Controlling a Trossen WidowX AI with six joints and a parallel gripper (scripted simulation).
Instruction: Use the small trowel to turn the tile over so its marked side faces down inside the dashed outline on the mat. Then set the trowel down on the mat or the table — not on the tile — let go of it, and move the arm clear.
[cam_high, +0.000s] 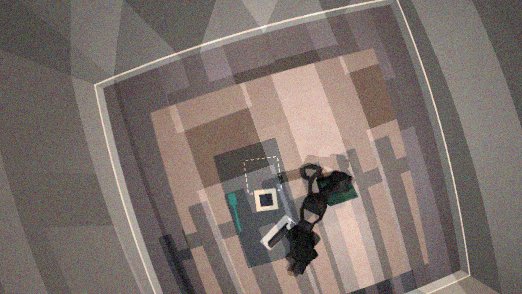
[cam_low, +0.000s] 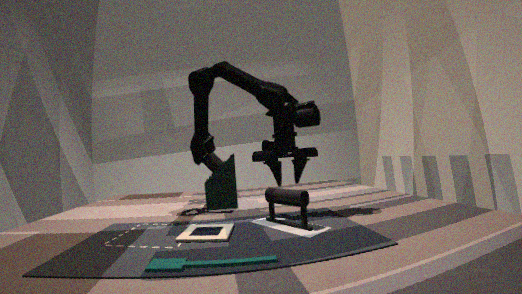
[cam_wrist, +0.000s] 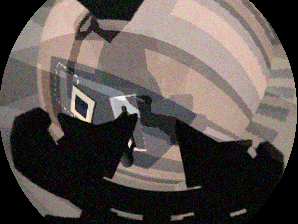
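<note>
Lying dark square up on the mat (cam_high: 257, 255) (cam_low: 350, 243) (cam_wrist: 102, 116), the cream-bordered tile (cam_high: 266, 199) (cam_low: 205, 232) (cam_wrist: 82, 104) sits at the dashed outline's (cam_high: 245, 175) (cam_low: 142, 246) (cam_wrist: 67, 69) edge, near the trowel (cam_high: 275, 235) (cam_low: 287, 196) (cam_wrist: 121, 106), over which the bent arm (cam_high: 314, 204) (cam_low: 201, 110) points its empty, parted gripper (cam_high: 291, 225) (cam_low: 289, 184) (cam_wrist: 157, 119) downward.

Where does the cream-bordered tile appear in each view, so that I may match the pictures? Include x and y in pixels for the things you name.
Top: just below centre, the tile (cam_high: 266, 199) (cam_low: 206, 231) (cam_wrist: 82, 105).
Exterior: low, left of centre.
Wrist: left side, about mid-height.
Shared landmark: the dashed outline (cam_high: 261, 158) (cam_low: 152, 247) (cam_wrist: 68, 73), beside the tile in all three.
</note>
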